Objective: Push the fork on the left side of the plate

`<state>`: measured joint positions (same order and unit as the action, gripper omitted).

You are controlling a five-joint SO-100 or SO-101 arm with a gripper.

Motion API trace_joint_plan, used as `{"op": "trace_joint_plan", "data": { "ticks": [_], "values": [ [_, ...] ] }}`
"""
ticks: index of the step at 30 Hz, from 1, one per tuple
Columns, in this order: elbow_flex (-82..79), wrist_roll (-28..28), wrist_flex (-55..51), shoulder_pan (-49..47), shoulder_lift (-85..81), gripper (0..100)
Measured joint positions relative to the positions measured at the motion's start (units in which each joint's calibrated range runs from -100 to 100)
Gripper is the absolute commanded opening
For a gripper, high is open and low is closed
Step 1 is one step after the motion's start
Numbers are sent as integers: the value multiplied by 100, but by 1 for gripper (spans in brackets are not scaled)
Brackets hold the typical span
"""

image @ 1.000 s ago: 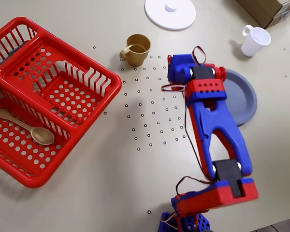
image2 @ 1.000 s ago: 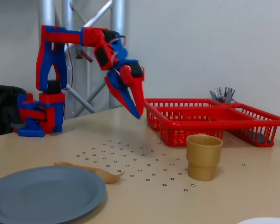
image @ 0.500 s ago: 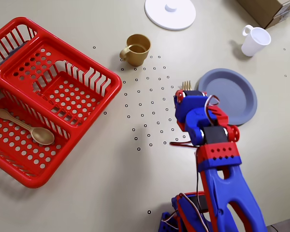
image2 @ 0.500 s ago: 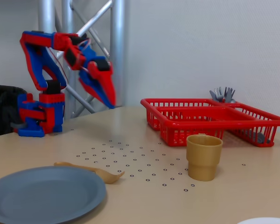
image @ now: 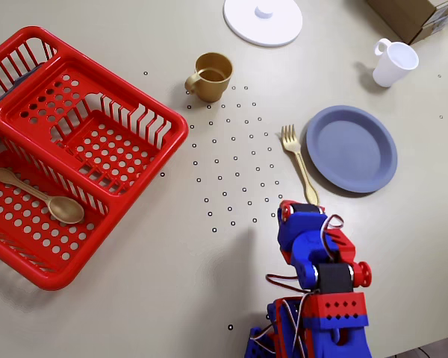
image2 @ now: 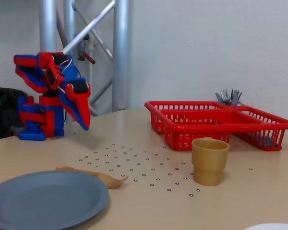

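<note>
The gold fork (image: 299, 159) lies flat on the table just left of the slate-blue plate (image: 351, 148) in the overhead view. Its tines point toward the far side and its handle runs close along the plate's rim. In the fixed view the fork (image2: 92, 174) lies just beyond the plate (image2: 43, 199). My gripper (image: 290, 212) is folded back near the arm's base, below the fork's handle end and clear of it. From the side, the gripper (image2: 85, 125) hangs above the table with its jaws shut and nothing between them.
A red basket (image: 75, 142) at the left holds a gold spoon (image: 41, 198). A gold cup (image: 211, 74), a white lid (image: 263, 19), a white mug (image: 394, 62) and a cardboard box (image: 422, 15) stand along the far side.
The arm has drawn back toward its base, away from the plate and fork. The fork, hidden under the arm a second ago, now shows whole beside the plate.
</note>
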<state>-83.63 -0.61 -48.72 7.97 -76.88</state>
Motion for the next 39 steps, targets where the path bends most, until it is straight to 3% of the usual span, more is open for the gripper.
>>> {"op": "trace_joint_plan", "data": {
  "ticks": [13, 23, 39],
  "values": [
    [-1401, 88, 72, 255, -1087, 0],
    [-1483, 88, -529, 200, -1814, 0],
    [-1492, 88, -537, 200, -1830, 0]
  ]
}}
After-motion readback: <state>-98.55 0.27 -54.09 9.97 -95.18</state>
